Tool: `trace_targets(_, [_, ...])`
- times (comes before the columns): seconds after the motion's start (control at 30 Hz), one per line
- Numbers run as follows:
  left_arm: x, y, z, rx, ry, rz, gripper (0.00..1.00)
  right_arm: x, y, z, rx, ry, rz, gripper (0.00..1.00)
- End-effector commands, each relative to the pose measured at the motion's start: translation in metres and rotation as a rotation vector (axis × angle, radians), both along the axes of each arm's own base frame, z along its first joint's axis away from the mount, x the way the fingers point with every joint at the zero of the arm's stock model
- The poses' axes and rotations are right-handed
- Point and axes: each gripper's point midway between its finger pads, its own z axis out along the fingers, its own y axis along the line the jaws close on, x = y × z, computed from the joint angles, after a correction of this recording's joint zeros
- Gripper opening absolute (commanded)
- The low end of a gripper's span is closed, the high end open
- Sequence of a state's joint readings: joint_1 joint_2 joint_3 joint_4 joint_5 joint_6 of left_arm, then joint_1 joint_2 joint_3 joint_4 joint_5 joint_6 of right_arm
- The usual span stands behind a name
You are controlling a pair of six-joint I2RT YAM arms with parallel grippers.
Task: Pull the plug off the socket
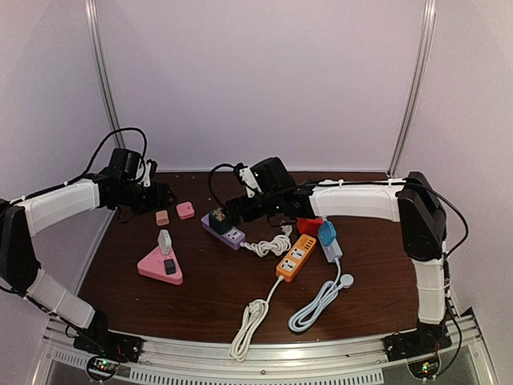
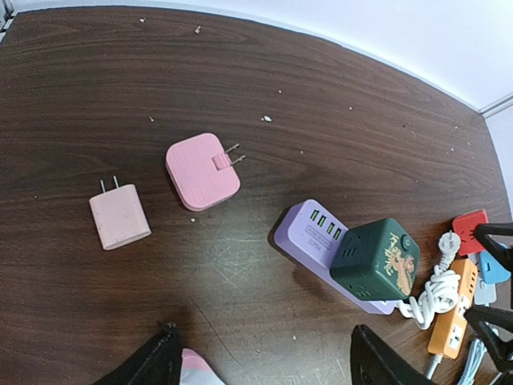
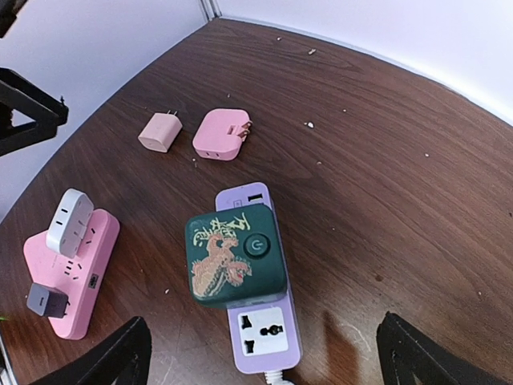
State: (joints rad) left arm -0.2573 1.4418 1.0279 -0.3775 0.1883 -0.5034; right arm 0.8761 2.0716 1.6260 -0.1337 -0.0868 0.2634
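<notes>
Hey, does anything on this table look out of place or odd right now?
Two unplugged adapters lie loose on the wood, prongs bare: a pale pink charger and a pink square adapter beside it, apart. Pale crumbs speckle the table. The green cube sits squarely in the purple strip; nothing looks damaged.
</notes>
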Motion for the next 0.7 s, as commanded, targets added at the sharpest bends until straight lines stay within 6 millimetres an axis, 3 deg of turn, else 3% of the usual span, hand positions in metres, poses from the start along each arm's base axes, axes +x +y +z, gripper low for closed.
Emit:
trace_targets(0.0, [-0.015,0.0,0.008,-0.027,-0.004,0.002,0.73,0.001,0.022,-0.02,-0.064,0.02,0.067,0.99])
trace_targets(0.23, [-0.026,-0.004,0.014,-0.064,-0.009,-0.021,0.74,0.015,0.051,-0.052,-0.099,0.032,0.098,0.98])
trace_targets(0.37, [-0.03,-0.007,0.012,-0.084,-0.002,-0.037,0.74,0.019,0.061,-0.065,-0.122,0.035,0.111,0.92])
trace_targets(0.57, [-0.031,-0.016,0.009,-0.142,0.002,-0.057,0.74,0.02,0.063,-0.066,-0.133,0.013,0.105,0.7])
trace_targets(0.67, [-0.031,-0.025,0.004,-0.187,0.011,-0.067,0.74,0.018,0.06,-0.067,-0.152,0.009,0.097,0.48])
